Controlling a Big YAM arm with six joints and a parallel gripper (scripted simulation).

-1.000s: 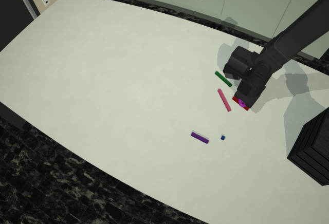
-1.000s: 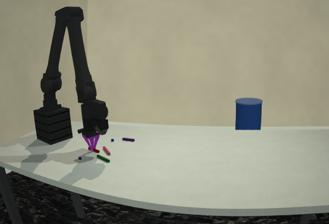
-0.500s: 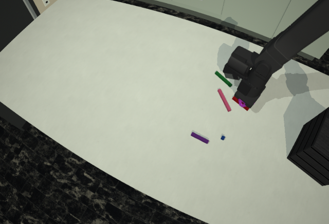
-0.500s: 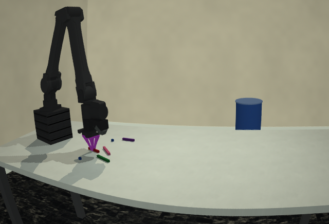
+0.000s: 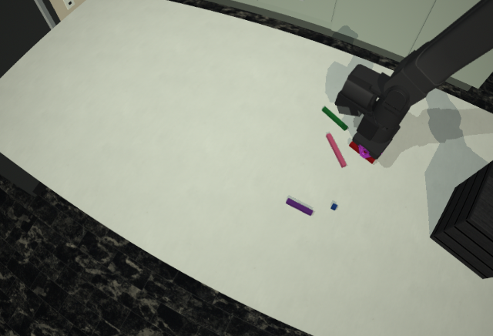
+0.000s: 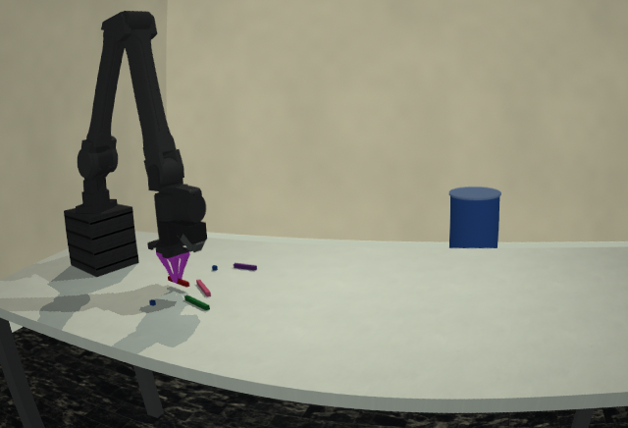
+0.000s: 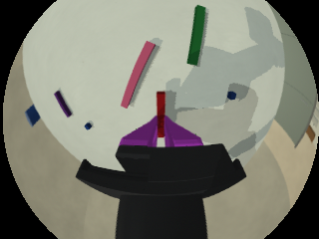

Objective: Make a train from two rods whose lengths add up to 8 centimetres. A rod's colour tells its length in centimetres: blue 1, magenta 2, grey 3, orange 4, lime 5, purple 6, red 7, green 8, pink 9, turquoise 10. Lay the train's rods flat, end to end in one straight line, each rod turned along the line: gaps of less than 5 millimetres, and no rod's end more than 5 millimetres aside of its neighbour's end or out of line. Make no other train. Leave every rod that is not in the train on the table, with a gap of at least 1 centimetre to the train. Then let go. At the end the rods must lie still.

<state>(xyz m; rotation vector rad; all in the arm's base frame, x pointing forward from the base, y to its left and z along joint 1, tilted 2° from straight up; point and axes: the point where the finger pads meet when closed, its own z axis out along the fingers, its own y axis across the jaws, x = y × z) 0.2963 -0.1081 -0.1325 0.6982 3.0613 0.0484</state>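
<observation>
Currently, the short red rod is clamped near its middle between the magenta fingers of the black arm's pincer, which is closed almost fully upon it. In the exterior view the rod is seen level and just above its own shadow on the pale grey-green worktop, so it appears slightly raised, though contact cannot be ruled out. Just beside it, on the side away from the arm's stacked black base, the long pink rod is laid flat, and beyond that the dark green rod is laid flat too, apart from both. One small blue cube-like rod is found well apart from the held rod, near the purple rod, with a clear gap between the two. A second small blue rod is seen in the exterior and wrist views, lying in the arm's shadow on the opposite side of the pincer; in the top view it is hidden by the arm. A dark blue cylinder is stood at the far edge of the worktop, well away from all rods. None of the rods are seen touching one another.
</observation>
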